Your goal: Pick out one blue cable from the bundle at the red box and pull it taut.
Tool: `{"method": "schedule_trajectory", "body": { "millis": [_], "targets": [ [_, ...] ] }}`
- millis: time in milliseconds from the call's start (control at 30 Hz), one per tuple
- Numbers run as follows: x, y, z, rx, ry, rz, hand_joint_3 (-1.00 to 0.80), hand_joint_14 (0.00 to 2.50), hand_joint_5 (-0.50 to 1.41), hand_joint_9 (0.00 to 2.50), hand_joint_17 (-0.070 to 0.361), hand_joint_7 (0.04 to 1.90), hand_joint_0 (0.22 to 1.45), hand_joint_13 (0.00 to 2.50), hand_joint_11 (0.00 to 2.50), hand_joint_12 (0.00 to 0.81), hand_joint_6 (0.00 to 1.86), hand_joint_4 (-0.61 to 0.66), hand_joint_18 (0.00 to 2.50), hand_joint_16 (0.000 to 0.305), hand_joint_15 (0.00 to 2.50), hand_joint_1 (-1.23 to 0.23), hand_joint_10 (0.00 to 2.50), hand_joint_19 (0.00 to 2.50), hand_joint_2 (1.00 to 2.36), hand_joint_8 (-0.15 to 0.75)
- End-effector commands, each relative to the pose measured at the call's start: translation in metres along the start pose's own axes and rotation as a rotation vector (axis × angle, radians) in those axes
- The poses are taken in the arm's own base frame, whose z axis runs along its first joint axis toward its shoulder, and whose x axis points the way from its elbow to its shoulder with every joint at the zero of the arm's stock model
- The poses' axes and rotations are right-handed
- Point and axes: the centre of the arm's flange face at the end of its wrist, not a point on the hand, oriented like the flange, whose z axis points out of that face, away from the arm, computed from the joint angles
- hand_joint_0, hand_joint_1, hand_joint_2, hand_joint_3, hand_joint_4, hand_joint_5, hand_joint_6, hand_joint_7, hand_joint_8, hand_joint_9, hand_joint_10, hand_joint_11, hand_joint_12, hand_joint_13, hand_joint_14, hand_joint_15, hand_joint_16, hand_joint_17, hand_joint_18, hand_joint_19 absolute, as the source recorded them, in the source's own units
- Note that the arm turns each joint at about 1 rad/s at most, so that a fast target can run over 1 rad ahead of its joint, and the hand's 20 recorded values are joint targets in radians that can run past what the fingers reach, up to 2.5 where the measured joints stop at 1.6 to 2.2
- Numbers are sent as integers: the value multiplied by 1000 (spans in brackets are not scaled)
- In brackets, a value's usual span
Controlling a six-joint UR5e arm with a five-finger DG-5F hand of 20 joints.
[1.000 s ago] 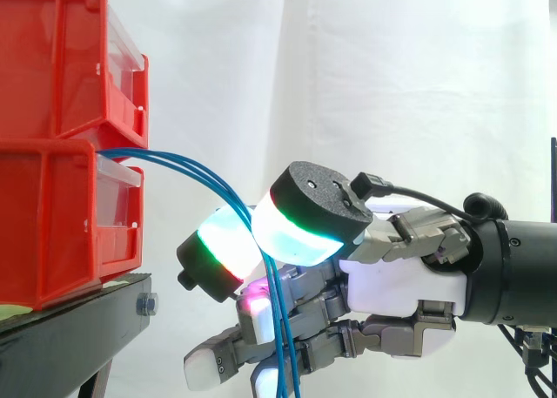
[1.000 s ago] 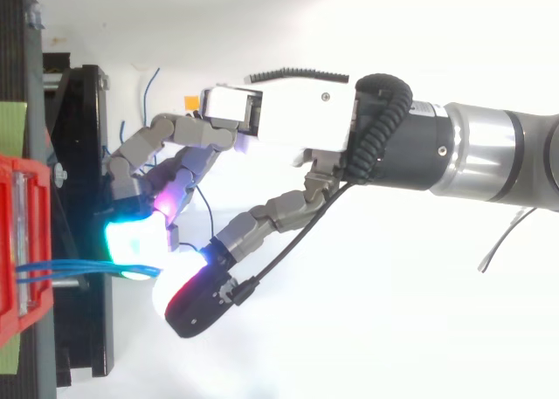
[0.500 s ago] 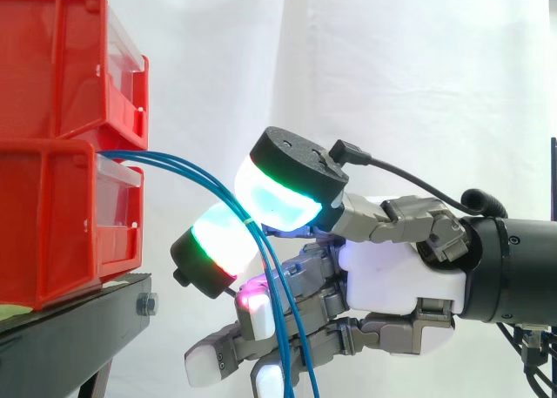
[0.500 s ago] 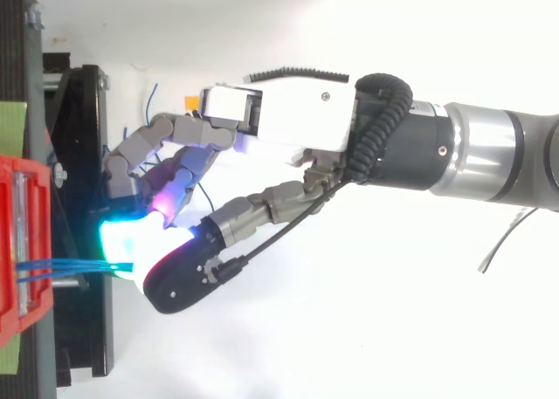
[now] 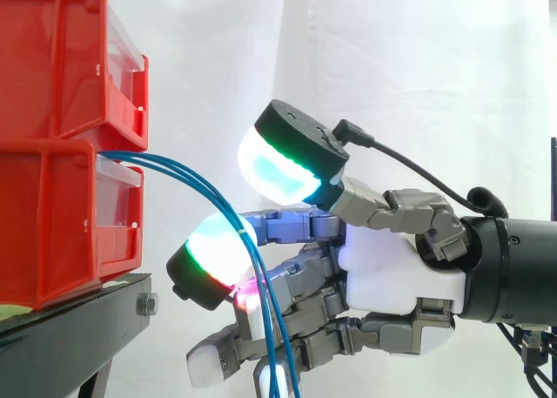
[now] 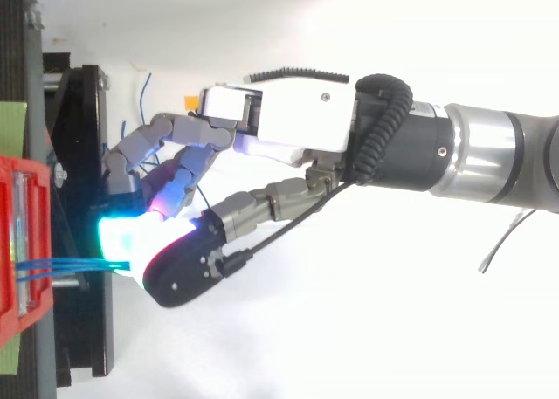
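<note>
From my station I see the blue cables coming out of the gap between the upper red bin and the lower red bin, which are stacked on the black stand. They leave the bins nearly level, heading right toward the hand, then bend over in a curve and run steeply down past the bottom edge of the side view. So their long axis turns from horizontal at the bins to close to vertical at the hand.

From the top view the cables read as a straight run from the red bin across to the glowing pads.

In the side view the strands cross the front of one finger pad, which glows cyan, green and red, and carry on down in front of the bent lower fingers. The thumb pad stands above that finger pad with a clear gap between them, so I see nothing pinched there. I cannot tell whether the lower fingers touch the strands. The white curtain hangs behind.
</note>
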Motion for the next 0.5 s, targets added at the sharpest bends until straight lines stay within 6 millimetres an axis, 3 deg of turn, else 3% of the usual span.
{"method": "schedule_trajectory", "body": {
  "millis": [0, 467],
  "targets": [
    [0, 1, 0, -1, 1, 0, -500, 15, -97, 1067, 119, 922, 418, 777, 641, 341, 827, 74, 868, 53, 375, -620, 23, 597, 1000, 231],
    [11, 5, 3, -16, -67, -28, -500, 15, -79, 1006, 107, 1140, 478, 733, 661, 321, 603, 86, 795, 47, 388, -681, 22, 620, 1000, 215]
  ]
}}
